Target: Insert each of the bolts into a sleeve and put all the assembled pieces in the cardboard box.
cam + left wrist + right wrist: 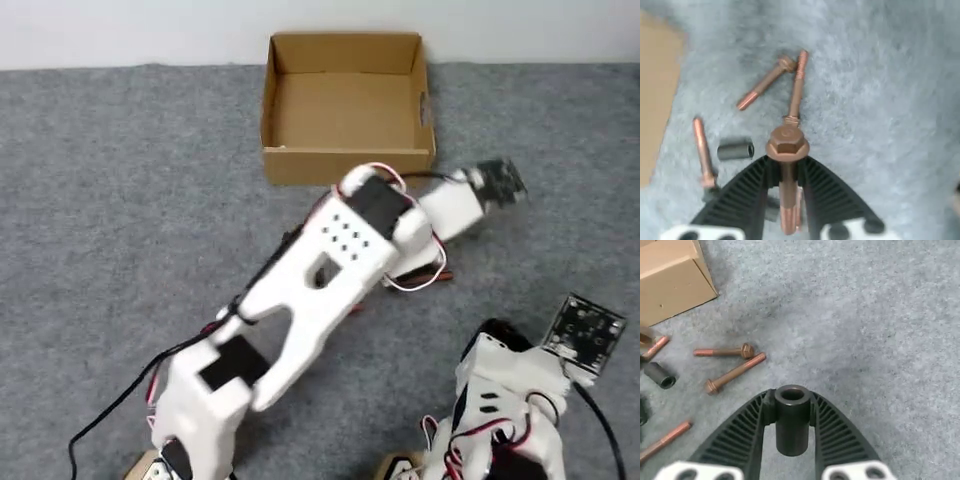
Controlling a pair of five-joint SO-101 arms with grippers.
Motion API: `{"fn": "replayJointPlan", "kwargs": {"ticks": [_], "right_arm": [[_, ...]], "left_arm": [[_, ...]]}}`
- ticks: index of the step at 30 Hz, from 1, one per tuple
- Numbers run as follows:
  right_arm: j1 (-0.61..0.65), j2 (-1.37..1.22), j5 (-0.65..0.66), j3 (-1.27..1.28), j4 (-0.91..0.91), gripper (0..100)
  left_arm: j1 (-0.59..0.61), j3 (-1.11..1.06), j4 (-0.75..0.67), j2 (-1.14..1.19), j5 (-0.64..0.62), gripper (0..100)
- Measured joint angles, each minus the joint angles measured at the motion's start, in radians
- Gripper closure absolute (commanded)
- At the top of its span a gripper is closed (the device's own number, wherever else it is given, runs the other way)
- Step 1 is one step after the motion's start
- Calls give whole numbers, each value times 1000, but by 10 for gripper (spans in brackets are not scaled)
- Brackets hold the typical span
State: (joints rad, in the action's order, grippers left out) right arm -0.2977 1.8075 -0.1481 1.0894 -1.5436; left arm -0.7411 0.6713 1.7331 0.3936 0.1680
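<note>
Left tool (pixel 787 165): clamped on copper-coloured hex-head bolt (pixel 787 145). Right tool (pixel 790 401): clamped on black cylindrical metal sleeve (pixel 791 422), over grey table (pixel 880 315). Handling: align shank squarely with open bore before pushing.

The left arm (pixel 320 270) lies slantwise across the middle of the carpet (pixel 100 200), from the near edge up to just off the front right corner of the box (pixel 345 165). It bars the straight way in from the near side. The box stands open on top, walled all round.

Off that corner the loose bolts (pixel 763 84) and a loose sleeve (pixel 735 150) lie close together, with only narrow strips of carpet between them. The left gripper (pixel 787 162) hangs over them with a bolt (pixel 787 142) clamped in it, poking out past its tips.

The right arm (pixel 510 400) sits well back, and the right gripper (pixel 791 400) is closed on a sleeve (pixel 791 417). The carpet left of the box lies open.
</note>
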Motion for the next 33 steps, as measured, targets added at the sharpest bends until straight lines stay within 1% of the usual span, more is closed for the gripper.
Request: {"fn": "replayJointPlan", "kwargs": {"ticks": [3,5,8,11,14,17,19,23,30,33], "right_arm": [[112,0,0,-15,-28,988],[190,0,0,-18,-28,988],[275,-5,2,-18,-28,989],[353,-5,51,-18,-25,989],[411,-5,77,-18,11,989],[488,-6,84,-18,41,989],[559,-6,86,-18,52,989],[720,-5,87,5,74,989],[870,-6,87,69,209,989],[930,-9,87,78,238,989]], "left_arm": [[2,-71,0,-127,-160,994],[0,-137,2,-210,-242,994],[0,-253,2,-333,-298,995],[2,-371,2,-454,-342,995],[35,-477,-2,-582,-423,995],[84,-594,-43,-707,-508,995],[115,-672,-97,-790,-557,995],[133,-853,-226,-973,-592,995],[141,-1260,-569,-1336,-677,995],[141,-1428,-695,-1481,-715,995]]}}
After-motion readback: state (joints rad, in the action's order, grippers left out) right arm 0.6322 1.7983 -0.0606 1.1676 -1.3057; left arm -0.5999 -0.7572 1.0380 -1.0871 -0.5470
